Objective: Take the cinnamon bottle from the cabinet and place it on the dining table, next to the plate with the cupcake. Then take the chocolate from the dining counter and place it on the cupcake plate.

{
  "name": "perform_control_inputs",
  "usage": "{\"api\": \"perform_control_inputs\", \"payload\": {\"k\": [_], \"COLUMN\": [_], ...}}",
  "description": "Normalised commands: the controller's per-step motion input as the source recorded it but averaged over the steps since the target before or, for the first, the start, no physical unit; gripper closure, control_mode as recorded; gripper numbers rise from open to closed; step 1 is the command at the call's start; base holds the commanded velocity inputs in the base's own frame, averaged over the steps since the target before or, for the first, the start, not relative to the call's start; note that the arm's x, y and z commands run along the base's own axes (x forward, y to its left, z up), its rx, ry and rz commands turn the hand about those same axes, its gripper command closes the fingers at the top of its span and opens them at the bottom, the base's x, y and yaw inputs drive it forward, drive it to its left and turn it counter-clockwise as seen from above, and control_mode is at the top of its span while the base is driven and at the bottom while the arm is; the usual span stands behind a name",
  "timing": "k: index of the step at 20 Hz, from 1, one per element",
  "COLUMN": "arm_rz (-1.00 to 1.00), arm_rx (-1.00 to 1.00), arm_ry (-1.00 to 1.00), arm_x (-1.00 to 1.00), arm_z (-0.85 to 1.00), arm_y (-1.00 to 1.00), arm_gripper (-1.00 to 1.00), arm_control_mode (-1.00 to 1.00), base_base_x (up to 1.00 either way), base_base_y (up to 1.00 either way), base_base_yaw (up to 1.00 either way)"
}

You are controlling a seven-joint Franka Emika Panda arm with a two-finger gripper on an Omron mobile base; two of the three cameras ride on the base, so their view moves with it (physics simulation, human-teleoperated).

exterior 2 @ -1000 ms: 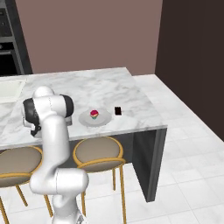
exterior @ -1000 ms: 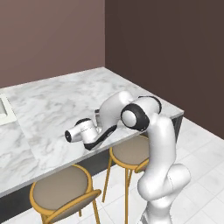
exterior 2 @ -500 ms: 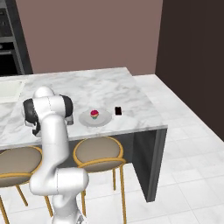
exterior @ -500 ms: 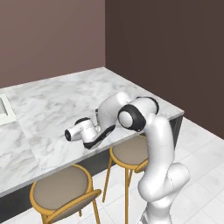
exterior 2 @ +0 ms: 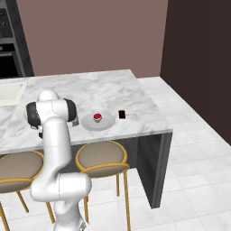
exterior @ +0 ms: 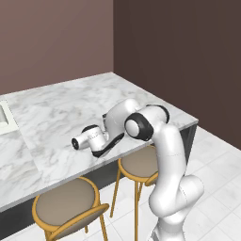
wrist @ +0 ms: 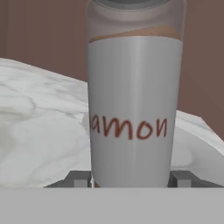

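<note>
**Desk:** Where's the bottle right now?

**Me:** In the hand. From the hand camera the cinnamon bottle (wrist: 133, 100) stands upright and close against the lens, its pale label reading "amon", brown powder showing above the label under a grey cap. The two fingertips (wrist: 79, 180) sit tight on either side of its base, so I read the gripper (wrist: 131, 181) as clamped on the bottle.

**Desk:** And where is it over the table?

**Me:** The arm is folded low over the near edge of the marble table (exterior: 61, 113). In the left base camera the wrist points off to the left; the bottle itself is hidden past it. Whether it touches the top yet, I cannot tell.

**Desk:** Which way to the plate?

**Me:** That's what the next move turns on. In the right base camera the plate (exterior 2: 88, 123) with the cupcake (exterior 2: 97, 118) lies to the right of the arm's elbow, along the same front edge, and the chocolate (exterior 2: 122, 114) is just beyond it, further right. The hand points toward the plate. So I judge the bottle has to travel right along the edge, kept upright, and come down beside the plate.
</note>
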Motion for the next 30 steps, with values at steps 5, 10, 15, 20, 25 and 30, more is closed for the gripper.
{"api": "perform_control_inputs", "payload": {"k": [5,10,15,20,25,30], "arm_rz": [0.01,0.01,0.00,0.00,0.00,0.00], "arm_rx": [0.08,0.12,0.13,0.09,0.02,0.00], "arm_ry": [-0.07,-0.03,-0.04,-0.03,-0.02,-0.01], "arm_x": [0.11,0.01,0.00,0.01,-0.02,0.00], "arm_z": [-0.25,-0.34,-0.37,-0.34,-0.47,-0.49], "arm_y": [-0.02,0.00,0.00,0.01,0.10,0.16], "arm_gripper": [1.00,1.00,1.00,1.00,1.00,-1.00], "arm_control_mode": [-1.00,-1.00,-1.00,-1.00,-1.00,-1.00], "base_base_x": [0.00,0.00,0.00,0.00,0.00,0.00], "base_base_y": [0.00,0.00,0.00,0.00,0.00,0.00], "base_base_yaw": [0.00,0.00,0.00,0.00,0.00,0.00]}}
